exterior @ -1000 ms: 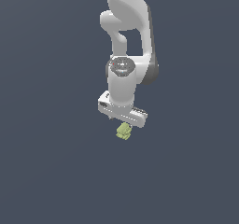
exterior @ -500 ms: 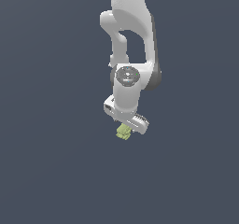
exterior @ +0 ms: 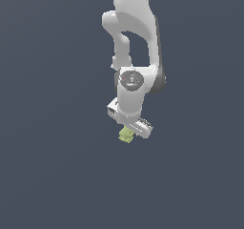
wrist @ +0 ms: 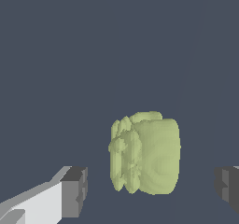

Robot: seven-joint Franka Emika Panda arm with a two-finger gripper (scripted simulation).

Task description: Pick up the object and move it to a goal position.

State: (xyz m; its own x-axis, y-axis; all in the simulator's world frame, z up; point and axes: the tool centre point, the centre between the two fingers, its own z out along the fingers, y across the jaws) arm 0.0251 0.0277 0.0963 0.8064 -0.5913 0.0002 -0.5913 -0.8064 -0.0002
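In the exterior view a plain dark grey-blue ground (exterior: pixel 47 175) fills the picture from edge to edge. No seam or edge marks it, so whether it is a worktop or a floor cannot be told. Toward the middle, the white arm (exterior: pixel 133 42) reaches down from the top of the picture, bends at a round joint with a grey cap, and ends in the tool (exterior: pixel 129 131), which is tilted and points downward. The yellow-green lump (exterior: pixel 126 135) shows at the tool's lower tip, on the side toward the exterior view's left, partly covered by the white housing; from here it is too small to tell whether anything touches it, or whether it rests on the ground.

The wrist view is clearer. One finger (wrist: pixel 72 192), white with a dark grey pad, stands on one side of the lump (wrist: pixel 147 153). The other dark pad (wrist: pixel 227 186) is just in view at the picture's far edge. The lump (rounded and smooth on one face, ridged and lumpy on the other) sits between them with dark ground showing on both sides. The tool is spread wide and grips nothing.
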